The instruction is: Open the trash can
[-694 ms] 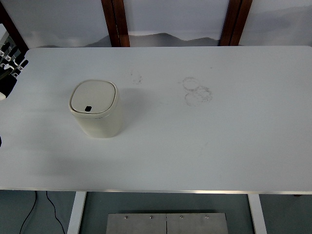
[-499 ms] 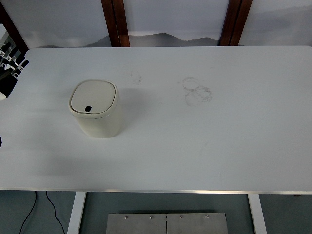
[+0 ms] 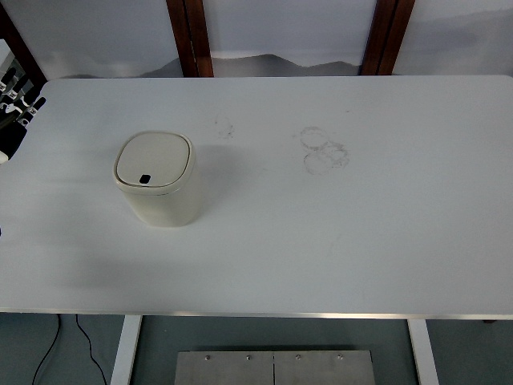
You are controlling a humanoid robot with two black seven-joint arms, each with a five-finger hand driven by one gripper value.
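Note:
A small cream trash can (image 3: 158, 179) stands upright on the white table (image 3: 337, 233), left of centre. Its lid (image 3: 154, 158) lies flat and closed, with a small dark button near its front edge. My left hand (image 3: 16, 100) shows only partly at the far left edge, well to the left of the can and touching nothing; its black and white fingers point up and look spread. The right hand does not show.
Faint ring stains (image 3: 325, 150) mark the tabletop right of the can. Two dark wooden posts (image 3: 191, 36) stand behind the table's far edge. A metal plate (image 3: 274, 367) and a cable (image 3: 48, 349) lie below the near edge.
The left hand has stayed in place. The can and its lid have not moved.

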